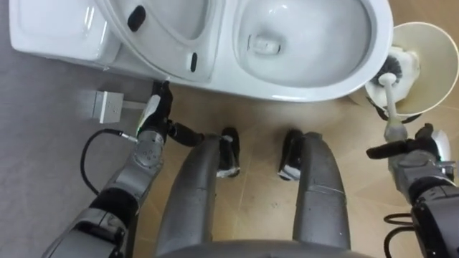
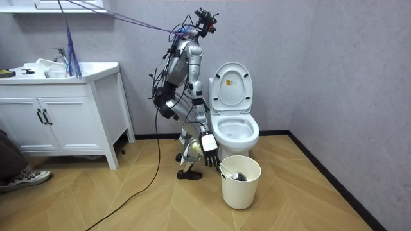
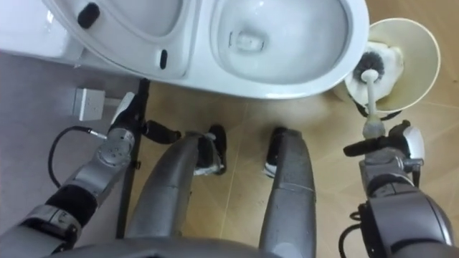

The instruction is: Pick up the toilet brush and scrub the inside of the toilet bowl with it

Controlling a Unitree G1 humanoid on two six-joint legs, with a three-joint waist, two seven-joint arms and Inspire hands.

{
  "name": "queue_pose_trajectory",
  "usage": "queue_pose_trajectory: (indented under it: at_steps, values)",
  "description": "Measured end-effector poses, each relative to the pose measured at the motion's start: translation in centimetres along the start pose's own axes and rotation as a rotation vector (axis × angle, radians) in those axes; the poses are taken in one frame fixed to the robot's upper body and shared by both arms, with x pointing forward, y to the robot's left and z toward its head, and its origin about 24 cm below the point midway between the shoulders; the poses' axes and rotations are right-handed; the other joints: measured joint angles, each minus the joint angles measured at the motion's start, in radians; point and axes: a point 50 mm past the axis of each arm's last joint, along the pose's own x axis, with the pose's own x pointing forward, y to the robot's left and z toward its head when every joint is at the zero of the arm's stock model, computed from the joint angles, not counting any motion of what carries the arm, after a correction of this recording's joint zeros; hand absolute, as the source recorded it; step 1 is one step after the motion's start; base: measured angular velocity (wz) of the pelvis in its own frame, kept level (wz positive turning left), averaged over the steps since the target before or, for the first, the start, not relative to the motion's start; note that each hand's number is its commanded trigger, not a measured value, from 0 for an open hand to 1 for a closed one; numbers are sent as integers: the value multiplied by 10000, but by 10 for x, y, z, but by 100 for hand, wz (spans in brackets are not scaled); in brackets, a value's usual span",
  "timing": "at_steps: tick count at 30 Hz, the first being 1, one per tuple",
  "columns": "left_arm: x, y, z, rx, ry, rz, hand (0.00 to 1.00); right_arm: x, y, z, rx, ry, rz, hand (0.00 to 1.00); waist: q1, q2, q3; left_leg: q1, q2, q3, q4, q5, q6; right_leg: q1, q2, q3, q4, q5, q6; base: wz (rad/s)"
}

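The white toilet (image 1: 315,82) stands just ahead of my feet, its lid (image 1: 165,29) raised and the bowl bare. To its right a cream bin (image 1: 439,43) holds the toilet brush (image 1: 391,89), dark head down, white handle leaning toward me. My right hand (image 1: 419,154) hovers just below the handle's end, fingers straight and thumb stuck out to the left, holding nothing. In the room view that hand (image 2: 210,142) hangs open beside the bin (image 2: 241,183). My left hand (image 1: 152,118) is low by the toilet's base on the left, fingers straight, holding nothing.
I stand bent forward right beside the toilet (image 2: 234,128). A small white box (image 1: 111,105) sits on the grey wall at my left. A white sink cabinet (image 2: 64,115) stands at the room view's left, with a person's shoe (image 2: 19,179) beside it.
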Motion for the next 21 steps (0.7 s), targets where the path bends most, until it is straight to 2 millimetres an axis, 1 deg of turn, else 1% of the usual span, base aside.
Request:
queue_pose_trajectory:
  at_steps: [2,6,11,13,16,20,21]
  values:
    - [0,1,5,-44,-218,32,0,1,-2,5,55,-106,-41,0,11,30,0,-300,-5,-61,214,-21,-47,-254,-118,-91,242,-96,-97,14]
    - [1,0,11,-112,-470,-27,0,3,-6,7,278,-53,-101,0,90,31,-1,-581,-20,-93,441,-40,-88,-548,-143,-111,531,-182,-163,7]
    - [0,0,15,-276,-589,-58,0,4,-9,4,402,71,55,0,207,28,1,-990,-25,-95,664,-65,-129,-980,-227,-135,831,-253,-266,3]
    - [0,-1,13,-361,-545,-127,0,4,-8,-1,521,227,294,0,168,28,0,-1061,-58,-100,776,-118,-150,-1052,-363,-181,985,-343,-324,9]
    - [0,-1,12,-397,-504,-267,0,3,-6,-9,703,506,628,0,7,25,1,-1096,-189,-150,1018,-263,-154,-1058,-513,-175,1332,-609,-292,16]
    - [-1,-1,14,-418,-600,-469,0,3,-4,-11,1035,651,1088,0,-13,26,1,-1138,-197,-198,1248,-421,-170,-1061,-509,-171,1487,-738,-268,0]
    - [-1,-1,14,-420,-607,-500,0,3,-4,-12,1096,676,1144,10,-10,26,0,-1146,-195,-201,1285,-446,-165,-1061,-508,-169,1518,-760,-255,0]
